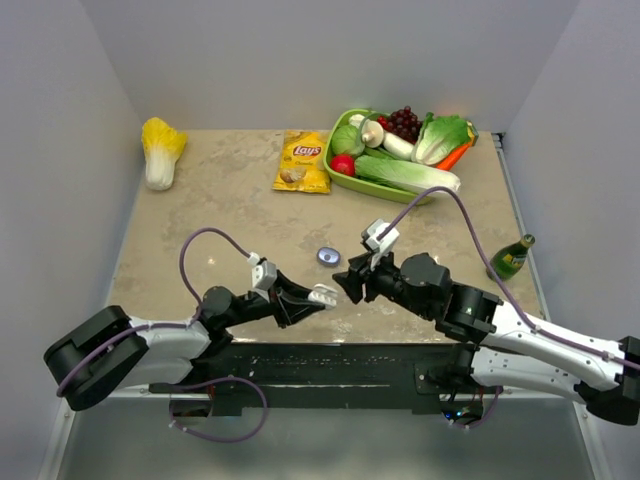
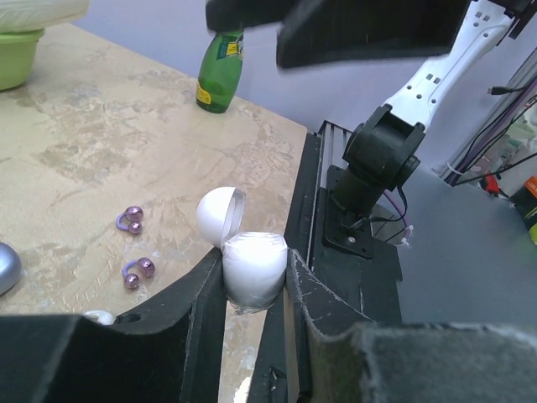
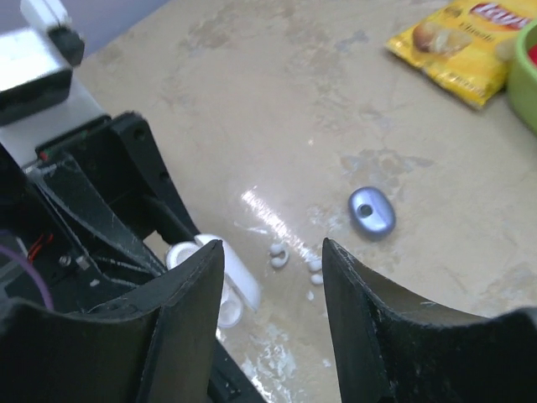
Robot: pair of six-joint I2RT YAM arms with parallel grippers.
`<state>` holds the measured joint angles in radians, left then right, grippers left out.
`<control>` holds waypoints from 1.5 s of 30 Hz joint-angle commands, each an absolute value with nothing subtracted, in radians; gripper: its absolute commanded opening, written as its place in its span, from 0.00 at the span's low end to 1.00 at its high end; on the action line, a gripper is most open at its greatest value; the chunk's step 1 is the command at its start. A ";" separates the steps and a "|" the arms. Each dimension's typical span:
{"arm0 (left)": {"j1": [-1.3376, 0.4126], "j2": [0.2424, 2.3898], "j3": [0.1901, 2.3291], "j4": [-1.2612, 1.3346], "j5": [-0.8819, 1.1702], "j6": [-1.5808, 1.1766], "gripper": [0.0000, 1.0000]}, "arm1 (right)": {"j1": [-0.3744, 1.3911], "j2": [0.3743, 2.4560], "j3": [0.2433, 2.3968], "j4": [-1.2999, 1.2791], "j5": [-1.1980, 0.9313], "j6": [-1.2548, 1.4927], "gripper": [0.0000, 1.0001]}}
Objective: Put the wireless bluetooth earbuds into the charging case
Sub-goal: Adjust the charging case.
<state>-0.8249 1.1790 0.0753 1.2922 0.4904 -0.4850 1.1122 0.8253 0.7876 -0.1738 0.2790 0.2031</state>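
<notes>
My left gripper (image 1: pixel 318 295) is shut on a white egg-shaped charging case (image 2: pixel 252 269) with its lid (image 2: pixel 220 215) hinged open; the case also shows in the right wrist view (image 3: pixel 222 285). Two purplish clip earbuds (image 2: pixel 130 221) (image 2: pixel 138 270) lie on the table left of it. In the right wrist view two tiny earbuds look pale (image 3: pixel 278 254) (image 3: pixel 315 267) and lie on the table below my right gripper (image 3: pixel 273 252). That gripper is open and empty, hovering just right of the left one in the top view (image 1: pixel 352 285).
A small blue-grey oval case (image 1: pixel 328 256) lies just beyond the grippers, also seen in the right wrist view (image 3: pixel 371 211). A Lays bag (image 1: pixel 304 160), a green vegetable basket (image 1: pixel 345 182), a cabbage (image 1: pixel 160 150) and a green bottle (image 1: pixel 511 257) stand further off.
</notes>
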 commanded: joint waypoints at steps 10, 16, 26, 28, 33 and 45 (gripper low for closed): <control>-0.819 1.109 0.064 1.494 0.494 -0.449 0.00 | 1.109 0.885 0.752 -0.083 0.041 0.229 0.54; -0.819 1.101 0.066 1.497 0.499 -0.454 0.00 | 1.109 0.926 0.755 -0.089 0.041 0.229 0.51; -0.819 1.095 0.066 1.500 0.506 -0.457 0.00 | 1.108 0.956 0.752 -0.095 0.080 0.225 0.45; -0.819 1.094 0.064 1.499 0.505 -0.457 0.00 | 1.108 0.957 0.750 -0.097 0.087 0.225 0.43; -0.821 1.089 0.061 1.506 0.508 -0.459 0.00 | 1.103 0.962 0.746 -0.098 0.086 0.225 0.41; -0.819 1.103 0.049 1.562 0.522 -0.483 0.00 | 1.098 0.969 0.741 -0.086 0.035 0.215 0.17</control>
